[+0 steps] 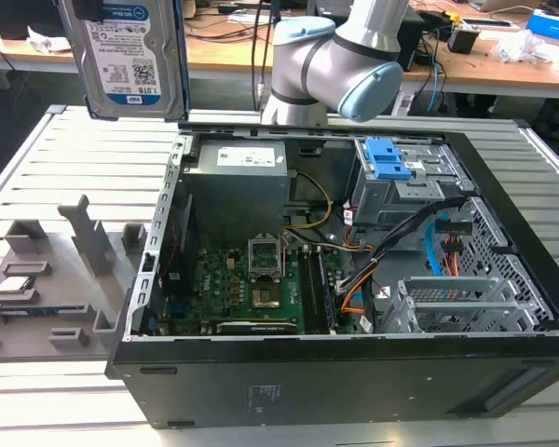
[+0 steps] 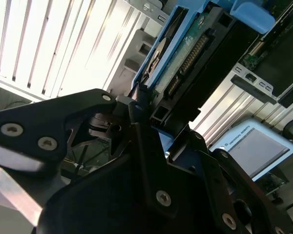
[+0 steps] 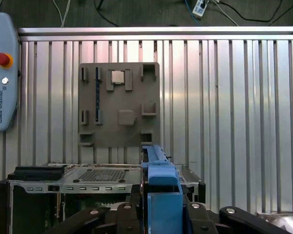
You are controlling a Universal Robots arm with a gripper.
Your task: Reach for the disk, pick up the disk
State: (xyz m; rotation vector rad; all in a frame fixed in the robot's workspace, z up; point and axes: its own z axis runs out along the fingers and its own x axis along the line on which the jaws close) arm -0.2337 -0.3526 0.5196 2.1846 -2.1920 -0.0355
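The flat silver-grey hard disk with a white-and-blue label and blue plastic rails (image 1: 130, 56) hangs upright, long axis roughly vertical, above the open black computer case (image 1: 354, 382), by its edge on the exterior view's left. The jaws are clenched across its thickness.

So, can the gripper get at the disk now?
Probably yes: the gripper looks shut on the disk in the second wrist view, and the exterior view shows it held clear above the case.
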